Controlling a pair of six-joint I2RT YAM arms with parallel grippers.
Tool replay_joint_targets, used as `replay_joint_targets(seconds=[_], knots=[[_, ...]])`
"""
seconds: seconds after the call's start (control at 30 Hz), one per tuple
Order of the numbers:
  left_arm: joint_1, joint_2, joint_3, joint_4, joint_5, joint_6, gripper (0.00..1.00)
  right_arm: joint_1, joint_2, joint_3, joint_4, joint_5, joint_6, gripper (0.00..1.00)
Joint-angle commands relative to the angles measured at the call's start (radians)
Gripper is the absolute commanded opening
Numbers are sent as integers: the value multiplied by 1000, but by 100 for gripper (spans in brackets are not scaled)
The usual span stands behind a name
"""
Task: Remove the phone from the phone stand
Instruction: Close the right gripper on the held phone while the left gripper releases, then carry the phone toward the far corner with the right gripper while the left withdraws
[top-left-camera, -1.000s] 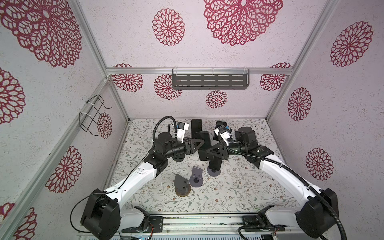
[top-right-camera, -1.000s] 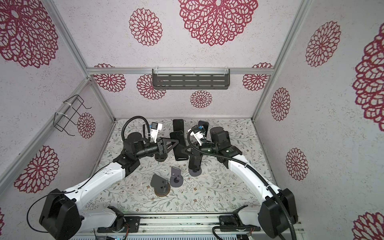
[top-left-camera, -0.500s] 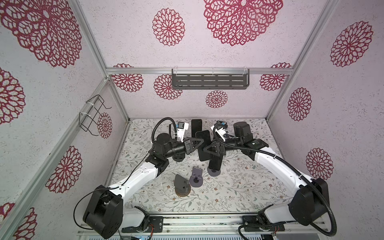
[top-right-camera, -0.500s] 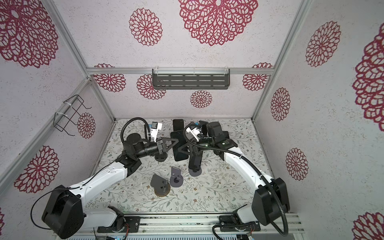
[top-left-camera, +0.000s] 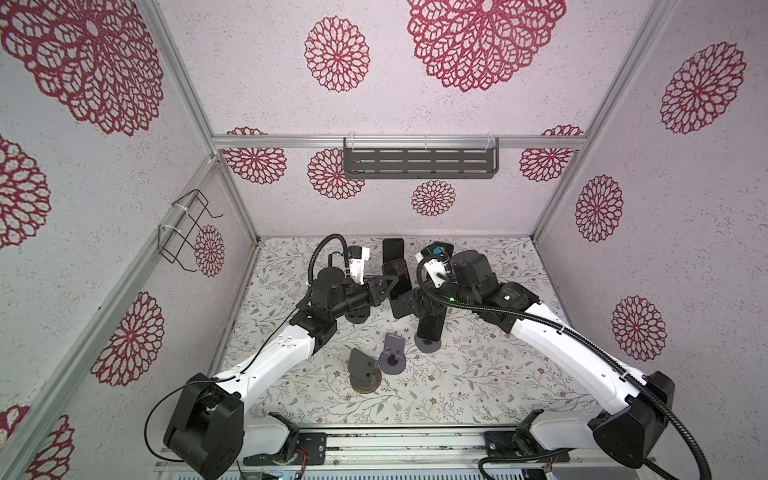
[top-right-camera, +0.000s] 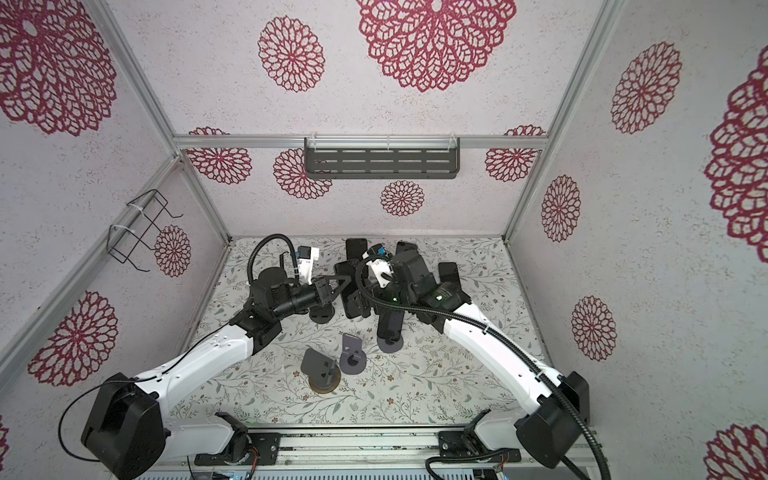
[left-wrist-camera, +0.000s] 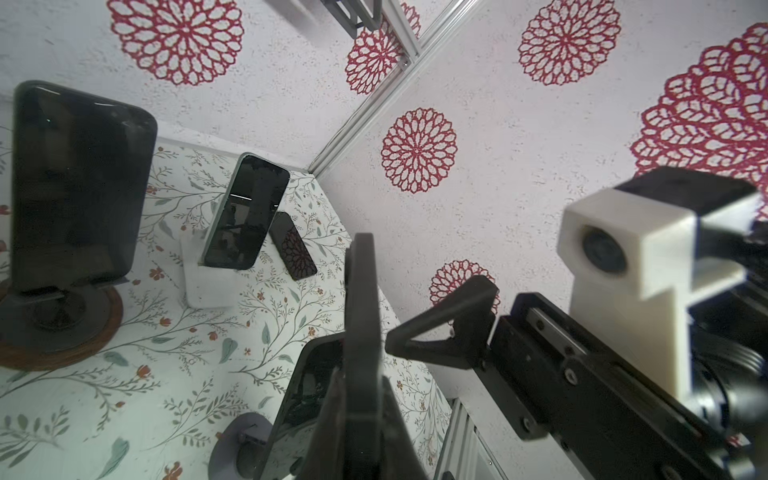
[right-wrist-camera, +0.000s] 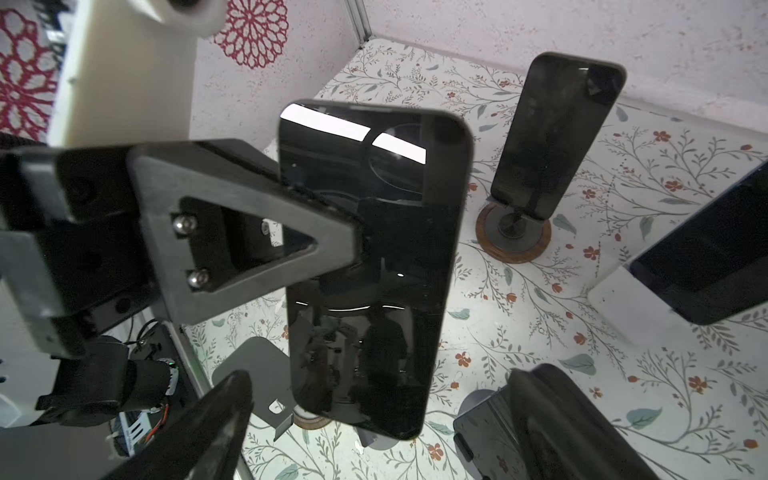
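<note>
A black phone (top-left-camera: 401, 286) (right-wrist-camera: 386, 291) hangs upright in the air above the floral floor, off any phone stand. My left gripper (top-left-camera: 390, 285) (left-wrist-camera: 360, 374) is shut on it, one finger flat across its glass front in the right wrist view. In the left wrist view the phone (left-wrist-camera: 361, 291) shows edge-on between the fingers. My right gripper (top-left-camera: 419, 301) (right-wrist-camera: 386, 424) stands open just to the right of the phone, its fingers (right-wrist-camera: 216, 419) wide apart and touching nothing. An empty grey phone stand (top-left-camera: 365, 368) (right-wrist-camera: 257, 374) on a wooden base sits below, toward the front.
A second empty grey stand (top-left-camera: 394, 354) sits beside the first. Another phone (top-left-camera: 430, 326) leans on a stand under my right wrist. More phones stand behind: one on a wood-based stand (right-wrist-camera: 552, 137), one on a white stand (left-wrist-camera: 245, 212), one lying flat (left-wrist-camera: 296, 246). Walls close in on three sides.
My left gripper has stayed shut on the phone. My right gripper has moved in toward it, open. Both grippers have shifted slightly toward the left.
</note>
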Motion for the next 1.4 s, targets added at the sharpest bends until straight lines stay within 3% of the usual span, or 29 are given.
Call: replay_joint_targets(seconds=[0.0,0.53,0.83,1.07,1.1,1.23,1.37], knots=[[-32,3,57,32,-43,8,0,23,-10,3,19,150,60,99],[-51,-21,50,29,-74,7,0,112,79,20,82,214,120,97],[-51,-29,48,10,-85,22,0,121,57,1,132,239,135,80],[-51,-29,52,1,-82,27,0,123,70,9,124,273,143,60],[-51,-29,52,0,-83,30,3,123,70,10,126,272,143,57],[-49,-28,67,-19,-77,53,34,122,71,21,124,262,137,46],[-34,-31,163,-182,-53,148,78,122,66,37,120,229,113,30]])
